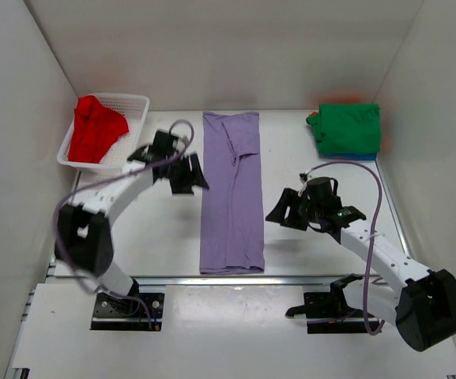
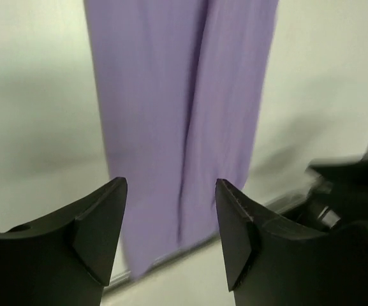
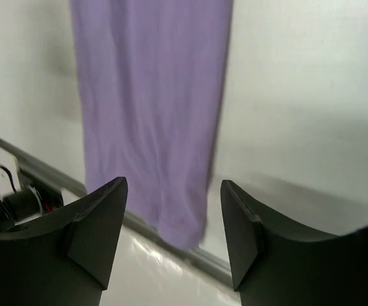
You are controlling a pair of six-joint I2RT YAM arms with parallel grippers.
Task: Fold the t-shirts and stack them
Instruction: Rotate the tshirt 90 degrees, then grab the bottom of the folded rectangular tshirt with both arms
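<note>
A lavender t-shirt (image 1: 231,193) lies in the middle of the table, folded lengthwise into a long narrow strip. It also shows in the left wrist view (image 2: 177,95) and the right wrist view (image 3: 148,102). My left gripper (image 1: 188,175) (image 2: 171,191) is open and empty, above the table just left of the strip's upper half. My right gripper (image 1: 287,209) (image 3: 174,191) is open and empty, just right of the strip's lower half. A red t-shirt (image 1: 95,130) lies bunched in the basket. A folded green t-shirt (image 1: 348,126) tops a stack at the back right, with a blue one (image 1: 346,155) under it.
The white mesh basket (image 1: 133,99) stands at the back left. White walls enclose the table on three sides. A metal strip (image 1: 235,279) marks the table's front edge, just below the lavender shirt's near end.
</note>
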